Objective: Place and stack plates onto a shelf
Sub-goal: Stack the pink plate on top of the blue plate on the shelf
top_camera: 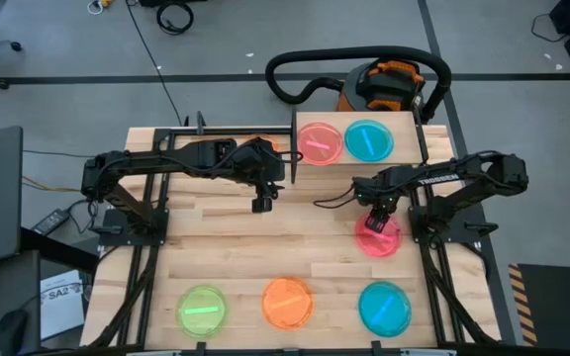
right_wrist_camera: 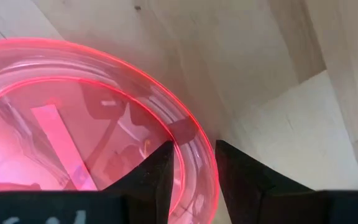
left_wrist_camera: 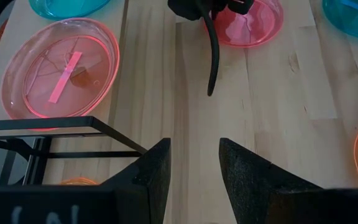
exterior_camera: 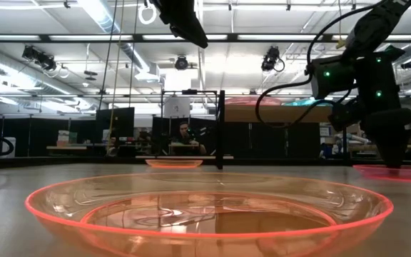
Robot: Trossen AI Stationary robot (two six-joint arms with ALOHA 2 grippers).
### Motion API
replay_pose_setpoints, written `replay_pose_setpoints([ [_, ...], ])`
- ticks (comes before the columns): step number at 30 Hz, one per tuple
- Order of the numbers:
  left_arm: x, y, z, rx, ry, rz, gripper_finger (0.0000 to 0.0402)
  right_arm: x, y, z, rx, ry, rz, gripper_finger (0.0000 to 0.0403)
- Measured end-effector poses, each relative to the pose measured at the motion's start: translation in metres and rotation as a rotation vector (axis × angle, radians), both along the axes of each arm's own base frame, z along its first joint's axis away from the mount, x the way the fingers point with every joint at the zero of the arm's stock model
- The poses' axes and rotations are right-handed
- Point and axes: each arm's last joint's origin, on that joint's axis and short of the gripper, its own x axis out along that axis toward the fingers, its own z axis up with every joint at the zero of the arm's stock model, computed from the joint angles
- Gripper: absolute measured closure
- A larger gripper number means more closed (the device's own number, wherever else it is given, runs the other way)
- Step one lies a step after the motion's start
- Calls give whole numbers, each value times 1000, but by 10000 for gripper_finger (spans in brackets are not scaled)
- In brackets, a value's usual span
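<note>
Six plates show from above: a pink plate (top_camera: 319,142) and a blue plate (top_camera: 369,140) side by side on the shelf (top_camera: 433,146) at the far edge of the surface (top_camera: 216,247), a second pink plate (top_camera: 384,240) lying on the surface on the right, and a green plate (top_camera: 202,310), an orange plate (top_camera: 287,302) and another blue plate (top_camera: 384,308) in a row along the near edge. The low view adds a further orange plate (exterior_camera: 174,163) lying far back near the shelf's black frame, which the overhead camera hardly shows.

Only the right wrist camera settles the right claw (right_wrist_camera: 193,163): its two fingers straddle the rim of the pink plate on the surface, one inside and one outside, with a narrow gap left, so they are not clamped on it. That arm reaches inward from the right with its wrist pointing down.

The left arm stretches across from the left, and the left claw (top_camera: 262,205) hangs above bare wood near the shelf, fingers spread apart and holding nothing.
</note>
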Motion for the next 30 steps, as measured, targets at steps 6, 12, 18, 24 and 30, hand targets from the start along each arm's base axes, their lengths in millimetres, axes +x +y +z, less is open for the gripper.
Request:
replay_pose_setpoints([
  [6,0,0,0,0,0,0,257,0,0,0,1,3,0,317],
  [12,0,0,0,0,0,0,257,-1,0,0,2,7,0,363],
  [18,0,0,0,0,0,0,257,-1,1,0,21,8,-1,395],
  [24,0,0,0,0,0,0,257,-1,1,3,34,26,-2,395],
  [30,0,0,0,0,0,0,257,7,-1,21,40,39,15,396],
])
